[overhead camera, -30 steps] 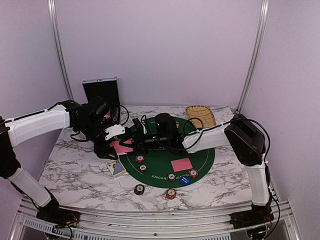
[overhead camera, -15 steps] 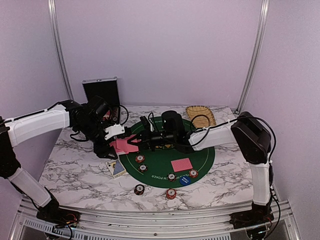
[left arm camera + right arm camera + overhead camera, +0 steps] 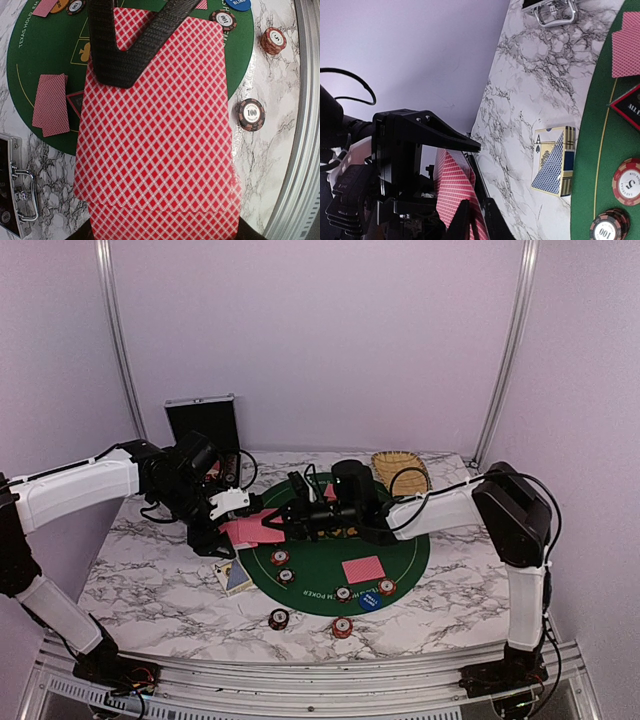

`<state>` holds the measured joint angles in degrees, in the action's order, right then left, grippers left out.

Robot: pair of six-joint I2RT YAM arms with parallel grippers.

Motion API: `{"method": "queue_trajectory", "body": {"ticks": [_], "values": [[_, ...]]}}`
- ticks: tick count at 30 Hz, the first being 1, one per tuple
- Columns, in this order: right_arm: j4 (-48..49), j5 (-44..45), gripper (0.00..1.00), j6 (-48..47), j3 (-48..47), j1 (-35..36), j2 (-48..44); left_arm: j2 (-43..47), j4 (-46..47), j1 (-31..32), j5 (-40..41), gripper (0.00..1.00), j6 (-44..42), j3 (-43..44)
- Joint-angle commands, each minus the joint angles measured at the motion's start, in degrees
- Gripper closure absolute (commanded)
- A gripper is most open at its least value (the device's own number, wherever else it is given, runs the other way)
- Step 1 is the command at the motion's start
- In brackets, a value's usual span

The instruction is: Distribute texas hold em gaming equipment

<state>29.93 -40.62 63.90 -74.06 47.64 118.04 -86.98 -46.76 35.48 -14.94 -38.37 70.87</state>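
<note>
Cards [image 3: 160, 150] sit clamped in left gripper [image 3: 233, 529] jaws, right gripper [image 3: 474, 223] jaws pinching their edge.

The playing cards [image 3: 155, 135] are red with a white diamond lattice. The mat [image 3: 50, 60] is green with gold lines. The poker chips [image 3: 250, 114] are red-and-dark striped; the table [image 3: 540, 85] is white marble, grey-veined; the card box [image 3: 553, 160] is blue and tan.

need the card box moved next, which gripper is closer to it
Left. The left gripper hovers just behind the card box, holding red-backed cards; the right gripper is farther right, over the green mat edge.
</note>
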Motion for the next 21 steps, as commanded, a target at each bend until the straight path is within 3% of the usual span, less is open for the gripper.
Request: {"method": "queue_trajectory", "body": {"ticks": [1, 4, 17, 21], "values": [[1.0, -1.1, 0.83, -0.2, 0.2, -0.2, -1.4, 0.3, 0.1, 0.0, -1.0, 0.98, -0.1, 2.0], [1.6, -1.2, 0.80, 0.2, 0.1, 0.0, -1.3, 0.3, 0.1, 0.0, -1.0, 0.98, -0.1, 2.1], [-2.3, -1.7, 0.80, -1.9, 0.0, -0.1, -2.5, 0.6, 0.1, 0.0, -0.9, 0.98, -0.3, 1.5], [-5.9, -1.0, 0.85, -4.2, -0.2, -0.3, -3.5, 0.6, 0.1, 0.0, -0.8, 0.98, -0.4, 1.4]]}}
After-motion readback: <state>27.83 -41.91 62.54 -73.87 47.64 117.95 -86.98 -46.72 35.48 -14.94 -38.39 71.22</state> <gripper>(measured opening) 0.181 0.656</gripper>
